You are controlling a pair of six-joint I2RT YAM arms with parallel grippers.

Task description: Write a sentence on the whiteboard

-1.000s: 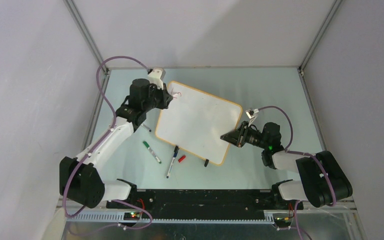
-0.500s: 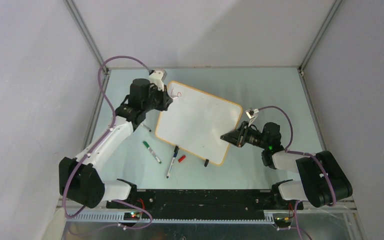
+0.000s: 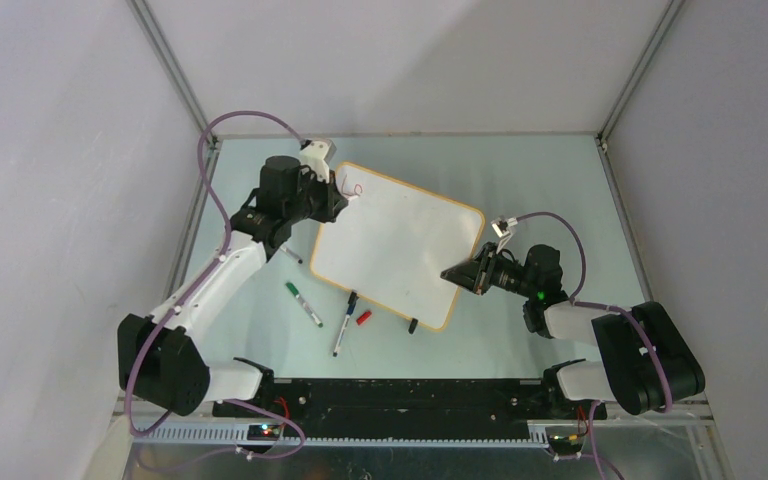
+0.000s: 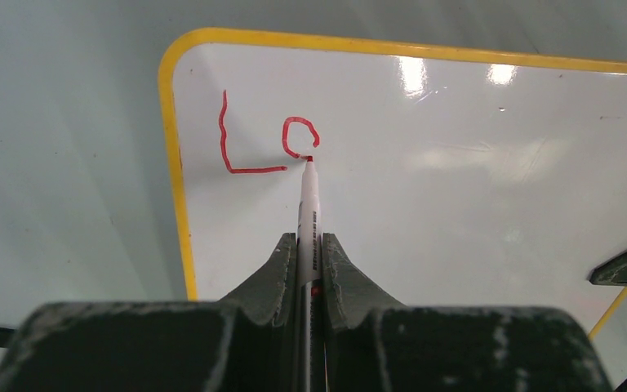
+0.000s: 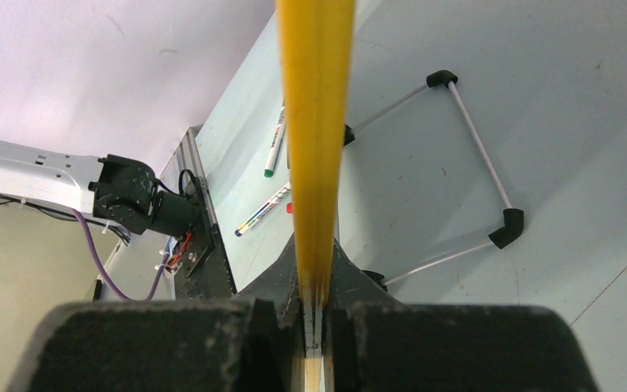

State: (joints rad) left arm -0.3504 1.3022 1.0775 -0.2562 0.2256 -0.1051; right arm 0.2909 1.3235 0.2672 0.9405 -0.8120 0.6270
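Note:
The whiteboard [image 3: 400,250] stands tilted in the middle of the table, its yellow-orange frame all round. My left gripper [image 3: 338,200] is at its far left corner, shut on a white red-tipped marker [image 4: 308,204] whose tip touches the whiteboard [image 4: 457,188]. The sentence [image 4: 265,147] is a red "L" and a partly closed "o", also seen from above as the sentence [image 3: 352,188]. My right gripper [image 3: 452,273] is shut on the board's right edge; that yellow whiteboard edge [image 5: 314,122] runs straight up between the right gripper [image 5: 317,245] jaws.
A green-capped marker [image 3: 303,303], a blue-capped marker [image 3: 344,324] and a red cap [image 3: 364,318] lie on the table in front of the board. A black clip foot [image 3: 413,325] sits at its near edge. The wire stand [image 5: 473,155] props the board from behind.
The red "o" beside the "L" has grown further round. The left gripper has shifted slightly with the marker. The right arm has not moved.

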